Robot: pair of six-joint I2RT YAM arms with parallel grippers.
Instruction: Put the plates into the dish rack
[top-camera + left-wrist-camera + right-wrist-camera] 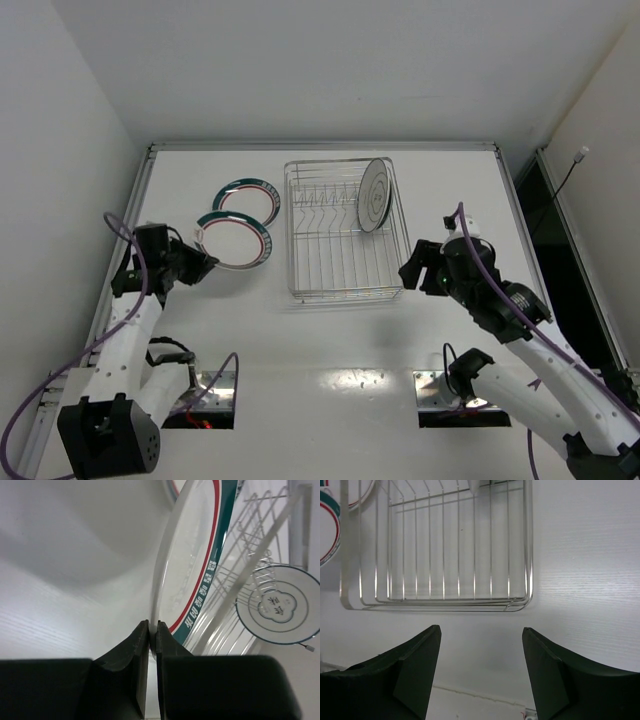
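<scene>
I have my left gripper [152, 625] pressed onto the near rim of a round white plate with a green-and-red ringed rim [235, 240], pinching it just left of the silver wire dish rack [340, 262]. A second plate of the same pattern [247, 198] lies just beyond it, also left of the rack. A white plate with a thin dark rim [374, 194] stands upright inside the rack's far right part. My right gripper [481, 629] hangs at the rack's near right corner, jaws spread wide.
</scene>
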